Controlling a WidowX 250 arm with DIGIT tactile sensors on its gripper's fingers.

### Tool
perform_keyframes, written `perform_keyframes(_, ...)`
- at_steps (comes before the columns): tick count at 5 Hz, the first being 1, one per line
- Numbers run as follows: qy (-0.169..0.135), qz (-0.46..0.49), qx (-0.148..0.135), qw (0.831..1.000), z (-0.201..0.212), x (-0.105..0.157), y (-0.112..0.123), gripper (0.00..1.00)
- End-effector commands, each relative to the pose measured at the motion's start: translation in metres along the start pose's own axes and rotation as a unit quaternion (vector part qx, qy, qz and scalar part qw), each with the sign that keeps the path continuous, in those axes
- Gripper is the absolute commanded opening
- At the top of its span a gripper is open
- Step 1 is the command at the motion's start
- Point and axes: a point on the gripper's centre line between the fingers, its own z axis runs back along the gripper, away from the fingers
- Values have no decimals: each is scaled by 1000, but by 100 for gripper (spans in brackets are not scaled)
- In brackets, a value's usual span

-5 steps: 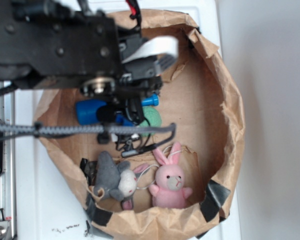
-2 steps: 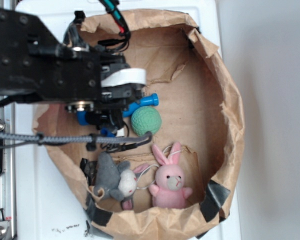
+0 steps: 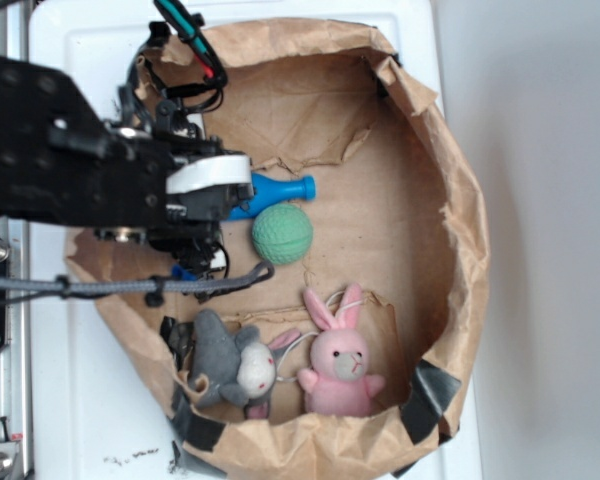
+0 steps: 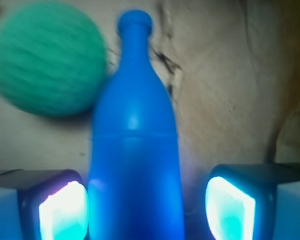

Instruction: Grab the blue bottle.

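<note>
Since the earlier frames we see the arm shifted left, uncovering the blue bottle's (image 3: 278, 190) neck and the green ball (image 3: 282, 235). Bottle lies on its side inside the paper bag (image 3: 460, 200), cap pointing right, just above the ball. In the wrist view the pincer (image 4: 147, 210) stands open, pads (image 4: 64, 210) either side of the bottle body, left one close, right one apart. Grey plush (image 3: 230, 360) and pink bunny (image 3: 340, 365) sit lower in the bag.
</note>
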Motion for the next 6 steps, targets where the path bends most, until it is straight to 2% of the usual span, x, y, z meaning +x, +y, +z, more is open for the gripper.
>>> perform_keyframes(1,-9,0,40,999,-9,3,-4,0)
perform_keyframes(2,-22,12,41,999,0,-2,4,0)
perform_keyframes(3,-25,26,21,999,29,0,13,0)
perform_keyframes(4,-27,42,2,999,67,16,21,0)
perform_keyframes(5,-30,51,5,998,97,26,26,0)
perform_keyframes(6,-31,56,24,998,112,31,24,0)
